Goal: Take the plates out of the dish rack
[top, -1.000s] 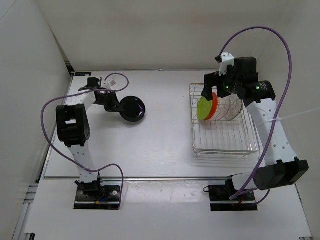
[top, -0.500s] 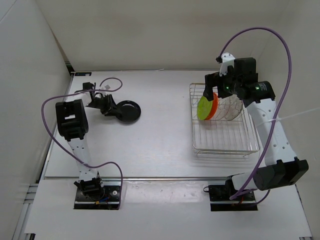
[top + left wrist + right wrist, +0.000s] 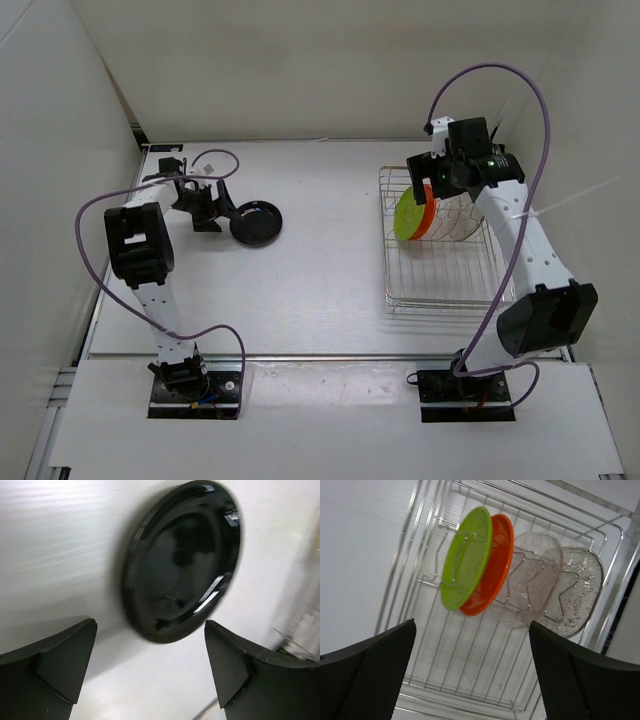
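Your left gripper (image 3: pixel 150 675), fingers (image 3: pixel 60 662) spread wide and holding nothing, sits low over the tabletop (image 3: pixel 320 270) at far left. The black plate (image 3: pixel 182 560) lies flat just ahead of the fingertips, apart from them. Across the tabletop, your right gripper (image 3: pixel 470 680) hangs above the far end of the dish rack (image 3: pixel 417 550), its fingers (image 3: pixel 375 675) likewise parted and empty. Below it, four plates stand on edge in a row in the rack's wire slots: the lime green plate (image 3: pixel 467 557), the orange plate (image 3: pixel 499 555) close behind it, then a clear plate (image 3: pixel 535 580) and a second clear plate (image 3: pixel 577 592).
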